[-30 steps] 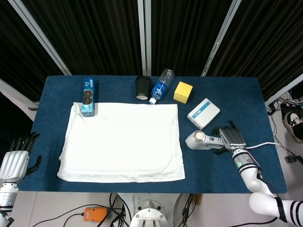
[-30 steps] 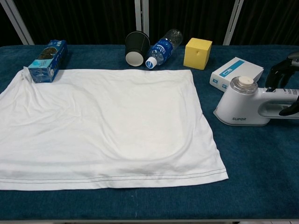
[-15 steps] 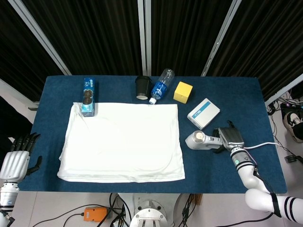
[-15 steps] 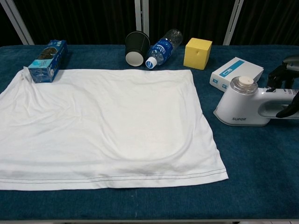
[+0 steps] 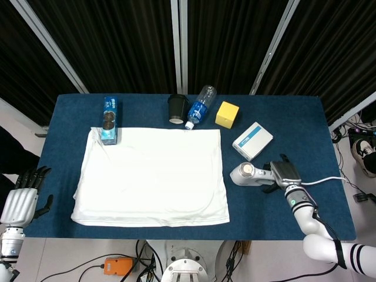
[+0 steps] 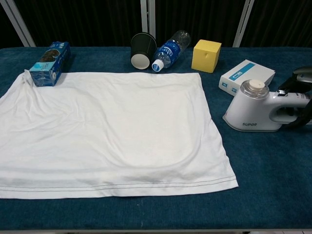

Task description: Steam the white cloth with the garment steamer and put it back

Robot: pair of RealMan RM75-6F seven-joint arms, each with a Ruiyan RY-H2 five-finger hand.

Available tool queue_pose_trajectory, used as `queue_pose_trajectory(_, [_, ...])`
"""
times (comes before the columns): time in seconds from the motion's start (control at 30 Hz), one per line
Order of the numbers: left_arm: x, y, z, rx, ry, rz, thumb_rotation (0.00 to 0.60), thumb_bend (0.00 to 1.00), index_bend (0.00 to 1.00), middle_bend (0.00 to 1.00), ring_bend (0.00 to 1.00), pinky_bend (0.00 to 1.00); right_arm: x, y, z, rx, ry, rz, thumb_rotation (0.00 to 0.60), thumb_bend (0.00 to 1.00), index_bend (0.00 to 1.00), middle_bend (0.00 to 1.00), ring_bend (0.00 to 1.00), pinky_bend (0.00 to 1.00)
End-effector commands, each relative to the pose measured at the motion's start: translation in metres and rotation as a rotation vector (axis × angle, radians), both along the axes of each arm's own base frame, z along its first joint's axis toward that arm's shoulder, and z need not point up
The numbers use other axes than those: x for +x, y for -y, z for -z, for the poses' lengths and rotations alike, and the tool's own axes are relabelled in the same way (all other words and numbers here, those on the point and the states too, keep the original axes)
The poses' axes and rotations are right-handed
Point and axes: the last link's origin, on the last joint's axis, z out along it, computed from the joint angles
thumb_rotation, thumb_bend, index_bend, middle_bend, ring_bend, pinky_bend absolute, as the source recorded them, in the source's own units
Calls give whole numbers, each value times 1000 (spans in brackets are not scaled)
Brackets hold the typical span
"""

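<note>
- white cloth spread flat on blue table, covers left-centre area; some wrinkles near its far-left corner, hem along near edge
- garment steamer lying on table just right of cloth, not touching it; round cap up, "SUPOR" on body, handle pointing right
- right hand at steamer handle, fingers wrapped over the top and under it — closing around the handle; steamer base on the table, not lifted
- white cable runs from handle end off to the right
- left hand off table's near-left corner, holds nothing, fingers straight and a bit apart; shows in head view only
- blue snack box on cloth's far-left corner
- black cup tipped on its side, base facing cloth, at far edge
- water bottle lying down just right of cup, white cap toward cloth
- yellow cube right of bottle
- white-blue box behind steamer, close to it; cannot tell if touching
</note>
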Motion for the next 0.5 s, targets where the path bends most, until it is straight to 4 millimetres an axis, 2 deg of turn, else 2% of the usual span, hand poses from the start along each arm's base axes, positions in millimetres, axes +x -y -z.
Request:
queue_pose_trajectory(0.03, [0, 0, 2, -2, 4, -2, 600, 393, 91, 70, 0, 0, -2, -2, 2, 10, 11, 10, 600, 56, 608, 599, 575, 37])
queue_pose_trajectory(0.33, [0, -1, 7, -8, 13, -7, 600, 393, 91, 70, 0, 0, -8, -5, 5, 30, 49, 44, 600, 54, 647, 626, 615, 40])
queue_pose_trajectory(0.5, [0, -4, 11, -29, 14, -6, 600, 394, 91, 70, 0, 0, -8, -6, 7, 44, 88, 63, 600, 55, 719, 683, 696, 107])
